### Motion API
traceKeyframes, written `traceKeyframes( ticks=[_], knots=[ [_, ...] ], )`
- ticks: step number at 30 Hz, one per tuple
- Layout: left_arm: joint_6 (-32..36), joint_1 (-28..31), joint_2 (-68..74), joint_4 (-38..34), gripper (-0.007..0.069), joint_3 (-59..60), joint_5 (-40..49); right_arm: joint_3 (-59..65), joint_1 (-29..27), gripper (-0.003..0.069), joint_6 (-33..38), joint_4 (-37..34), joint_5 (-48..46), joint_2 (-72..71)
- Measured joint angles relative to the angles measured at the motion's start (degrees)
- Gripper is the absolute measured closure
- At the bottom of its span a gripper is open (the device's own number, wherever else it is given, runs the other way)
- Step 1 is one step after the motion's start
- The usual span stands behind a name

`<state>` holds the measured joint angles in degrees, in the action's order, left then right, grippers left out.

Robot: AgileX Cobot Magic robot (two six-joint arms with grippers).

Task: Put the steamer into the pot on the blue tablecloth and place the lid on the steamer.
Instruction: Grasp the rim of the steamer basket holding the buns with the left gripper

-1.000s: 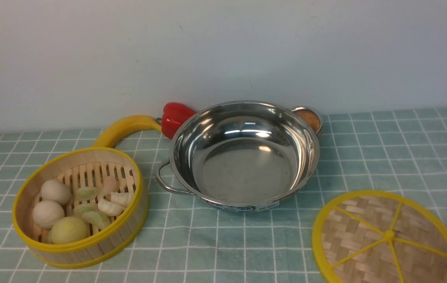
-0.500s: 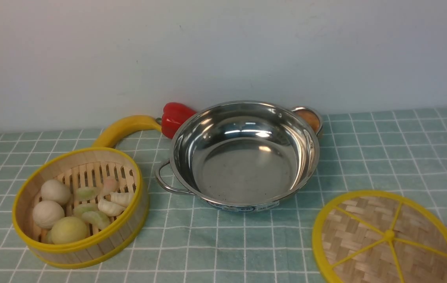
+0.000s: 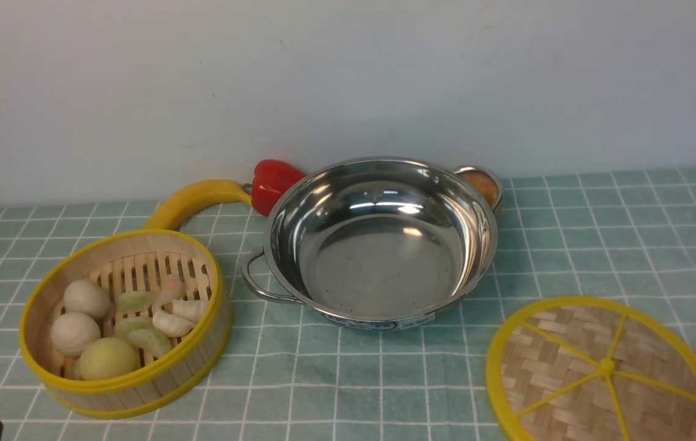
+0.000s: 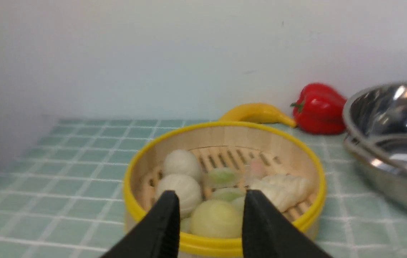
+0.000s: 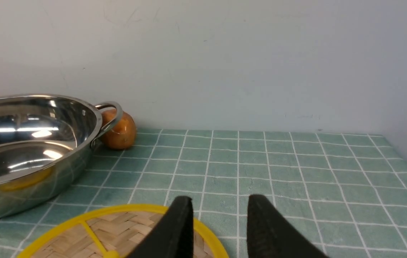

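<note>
The left gripper [image 4: 210, 195], jaws apart and empty, hangs just before the steamer [image 3: 139, 380], a yellow-rimmed slat basket of buns [image 3: 86, 299] at the cloth's [image 3: 568, 245] left. The pot [image 3: 378, 263] sits mid-cloth. The lid [image 3: 568, 361] lies right, with the right gripper [image 5: 220, 199] gaping empty above its rim. More of the left gripper shows in the front view's corner than a second ago.

The shiny pot [image 3: 378, 245] sits upright and empty on the blue tablecloth [image 3: 598, 245]. The uncovered steamer [image 3: 158, 376] stands left of it, and the lid [image 3: 568, 361] lies flat to its front right.
</note>
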<state>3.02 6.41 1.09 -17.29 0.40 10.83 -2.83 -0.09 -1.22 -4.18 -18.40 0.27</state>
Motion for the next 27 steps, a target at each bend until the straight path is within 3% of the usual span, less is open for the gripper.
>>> traceKeyframes(
  ticks=[3, 9, 17, 22, 27],
  knots=[
    [-6.1, 0.0, 0.0, -11.19, 0.0382, 0.0, 0.0, 0.0, 0.0, 0.0419, 0.0, -0.05, 0.17, 0.0],
    [-8.74, 0.0, 0.0, -26.54, 0.0382, 0.0, -0.1, 0.0, 0.0, 0.0419, 0.0, -0.81, 6.64, 0.0],
    [-8.73, 0.0, 0.0, -30.48, 0.0382, 0.0, -2.64, 0.0, 0.0, 0.0419, -2.27, -4.23, 22.15, 0.0],
    [-8.99, 0.0, 0.0, -31.44, 0.0382, 0.0, -6.09, 0.0, 0.0, 0.0419, -6.93, -6.36, 32.59, 0.0],
    [-8.98, 0.0, 0.0, -31.47, 0.0382, -0.7, -15.02, 0.0, 0.0, 0.0419, -15.5, -7.48, 45.55, 0.0]
  ],
)
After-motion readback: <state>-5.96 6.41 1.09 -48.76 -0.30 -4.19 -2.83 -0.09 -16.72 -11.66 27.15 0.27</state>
